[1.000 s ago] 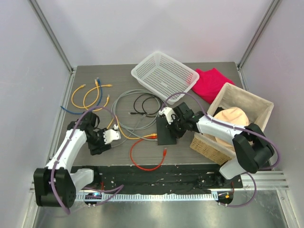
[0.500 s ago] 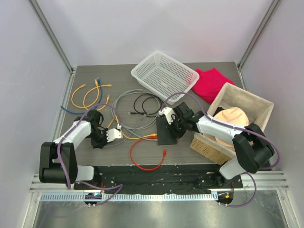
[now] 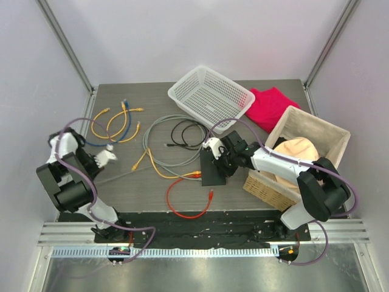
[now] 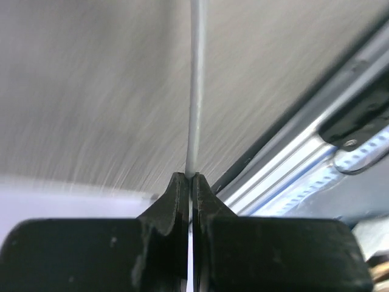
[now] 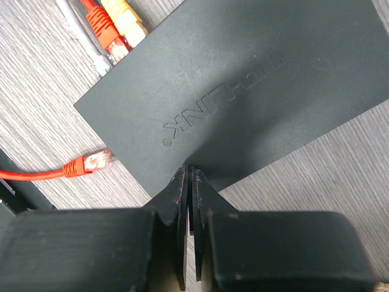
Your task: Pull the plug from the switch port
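The switch (image 3: 211, 174) is a flat black box (image 5: 243, 79) lying mid-table. A red plug (image 5: 104, 29) and a yellow plug (image 5: 126, 19) sit in its port edge. A clear plug (image 5: 100, 61) on a grey cable touches that edge beside them; I cannot tell whether it is seated. My right gripper (image 3: 219, 162) is shut, its tips (image 5: 191, 170) pressed on the switch's near edge. My left gripper (image 3: 109, 156) stands far left, shut on the thin grey cable (image 4: 194, 91), which runs straight away from its tips (image 4: 193, 176).
A white mesh basket (image 3: 209, 97) and a red cloth (image 3: 270, 106) lie at the back. A wicker basket (image 3: 316, 125) holding a peach hat stands on the right. Yellow and blue cables (image 3: 115, 121), a black cable (image 3: 185, 134) and a red cable (image 3: 188, 210) with a loose plug (image 5: 88, 163) lie around.
My left gripper closed on the grey cable in the left part of the table, then swung back to the far left with it. The right gripper and the switch stayed put.
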Controlling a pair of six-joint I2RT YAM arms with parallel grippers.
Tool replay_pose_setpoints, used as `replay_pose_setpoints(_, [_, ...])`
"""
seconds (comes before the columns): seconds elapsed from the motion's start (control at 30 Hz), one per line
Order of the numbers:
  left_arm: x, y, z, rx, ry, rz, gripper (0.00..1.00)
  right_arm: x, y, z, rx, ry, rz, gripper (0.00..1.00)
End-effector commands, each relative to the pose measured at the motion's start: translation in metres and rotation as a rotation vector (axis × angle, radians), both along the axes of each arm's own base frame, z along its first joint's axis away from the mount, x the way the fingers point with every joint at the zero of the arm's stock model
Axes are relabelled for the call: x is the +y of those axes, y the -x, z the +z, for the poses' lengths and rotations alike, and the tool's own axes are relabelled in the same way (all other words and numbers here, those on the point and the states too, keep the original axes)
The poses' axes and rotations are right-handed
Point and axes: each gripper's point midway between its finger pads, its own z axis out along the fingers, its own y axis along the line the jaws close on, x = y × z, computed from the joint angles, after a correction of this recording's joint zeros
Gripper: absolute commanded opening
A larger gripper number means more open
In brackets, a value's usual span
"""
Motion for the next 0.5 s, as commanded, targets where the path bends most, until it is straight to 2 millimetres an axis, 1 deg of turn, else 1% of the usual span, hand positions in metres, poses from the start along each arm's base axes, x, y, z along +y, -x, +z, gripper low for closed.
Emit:
replay_pose_setpoints(0.0, [0.037,-0.004,0.037,-0.026,-0.016,0.29,0.0,-0.005,-0.004,-0.006,0.005,0.052,0.001,0.08])
replay_pose_setpoints(0.03, [0.034,-0.002,0.04,-0.014,0.007,0.319,0.0,-0.006,-0.005,-0.006,0.001,0.056,0.003,0.07])
replay_pose_setpoints(0.1, [0.03,-0.005,0.045,-0.062,0.041,0.39,0.0,-0.006,-0.006,-0.005,-0.004,0.059,0.003,0.08])
replay_pose_setpoints(0.13, [0.025,-0.005,0.052,-0.089,0.045,0.417,0.0,-0.006,-0.005,-0.006,-0.002,0.06,0.005,0.08])
replay_pose_setpoints(0.2, [0.009,-0.015,0.06,-0.154,0.116,0.473,0.0,-0.007,-0.005,-0.007,0.001,0.061,0.004,0.08])
replay_pose_setpoints(0.23, [-0.002,-0.012,0.067,-0.145,0.157,0.503,0.0,-0.006,-0.005,-0.008,0.007,0.06,0.003,0.08])
replay_pose_setpoints(0.27, [-0.014,-0.014,0.075,-0.166,0.203,0.516,0.0,-0.005,-0.004,-0.008,0.011,0.058,0.004,0.08])
replay_pose_setpoints(0.3, [-0.03,-0.021,0.084,-0.196,0.289,0.541,0.0,-0.004,-0.005,-0.008,0.014,0.057,0.002,0.08])
replay_pose_setpoints(0.33, [-0.044,-0.02,0.093,-0.188,0.342,0.586,0.0,-0.004,-0.005,-0.008,0.014,0.056,0.0,0.08])
replay_pose_setpoints(0.37, [-0.054,-0.024,0.107,-0.224,0.38,0.581,0.0,-0.003,-0.006,-0.008,0.017,0.054,0.001,0.08])
replay_pose_setpoints(0.4, [-0.072,-0.032,0.122,-0.274,0.483,0.596,0.0,-0.001,-0.007,-0.007,0.014,0.053,0.001,0.08])
replay_pose_setpoints(0.43, [-0.086,-0.03,0.136,-0.284,0.545,0.6,0.0,0.0,-0.008,-0.006,0.012,0.053,0.002,0.08])
replay_pose_setpoints(0.47, [-0.089,-0.036,0.148,-0.335,0.569,0.597,0.0,0.0,-0.009,-0.008,0.016,0.056,0.002,0.08])
